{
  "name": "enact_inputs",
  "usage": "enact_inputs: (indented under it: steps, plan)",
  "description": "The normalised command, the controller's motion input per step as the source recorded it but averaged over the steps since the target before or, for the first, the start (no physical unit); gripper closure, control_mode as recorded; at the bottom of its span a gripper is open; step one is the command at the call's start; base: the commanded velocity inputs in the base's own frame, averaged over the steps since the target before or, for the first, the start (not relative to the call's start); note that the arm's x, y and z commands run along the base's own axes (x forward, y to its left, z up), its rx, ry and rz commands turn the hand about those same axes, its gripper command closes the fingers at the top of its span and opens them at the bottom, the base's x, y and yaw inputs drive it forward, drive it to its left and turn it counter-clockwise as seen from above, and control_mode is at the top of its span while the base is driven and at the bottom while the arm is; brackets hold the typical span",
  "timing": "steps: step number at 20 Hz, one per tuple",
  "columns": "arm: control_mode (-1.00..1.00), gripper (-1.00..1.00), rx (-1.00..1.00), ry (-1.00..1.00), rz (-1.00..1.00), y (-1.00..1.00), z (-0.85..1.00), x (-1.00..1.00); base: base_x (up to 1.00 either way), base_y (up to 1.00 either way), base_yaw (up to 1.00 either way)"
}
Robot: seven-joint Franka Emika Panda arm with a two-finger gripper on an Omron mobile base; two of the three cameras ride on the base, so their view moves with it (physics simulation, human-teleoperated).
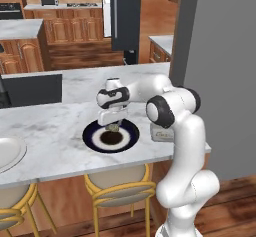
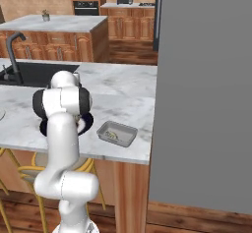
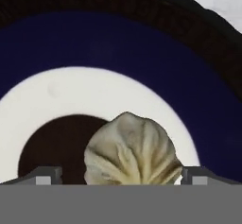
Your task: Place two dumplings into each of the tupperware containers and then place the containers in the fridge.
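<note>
Centrally, gripper [image 3: 120,176] hangs over dark plate w/ white ring [image 1: 111,137] on marble counter [image 1: 45,131], jaws spread wide, fingertips [image 3: 45,175] flanking a pleated dumpling [image 3: 132,150] at 6 o'clock of hand view. Tupperware container [image 2: 117,133], at 3 o'clock of plate, holds something pale, prob. a dumpling. Fridge [image 1: 125,13] stands at 12 o'clock, far back.

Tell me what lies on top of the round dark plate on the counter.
One pleated dumpling lies on the dark plate, at the edge of its dark centre, between the tips of the open gripper. The gripper covers part of the plate, so anything else there stays hidden.
</note>
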Motion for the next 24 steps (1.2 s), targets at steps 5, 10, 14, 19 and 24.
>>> enact_inputs:
  steps: [5,10,14,19,24]
  plan:
    - [-1.00,-1.00,0.00,0.00,0.00,-0.14,-0.01,-0.28,0.00,0.00,0.00]
    - [-1.00,-1.00,0.00,-0.06,0.00,-0.03,-0.19,-0.15,0.00,0.00,0.00]
    - [-1.00,-1.00,0.01,-0.09,0.00,0.00,-0.06,0.17,0.00,0.00,0.00]
    - [-1.00,-1.00,0.00,-0.01,0.00,0.00,0.00,0.25,0.00,0.00,0.00]
    - [-1.00,-1.00,0.00,0.00,0.00,0.13,-0.03,0.04,0.00,0.00,0.00]
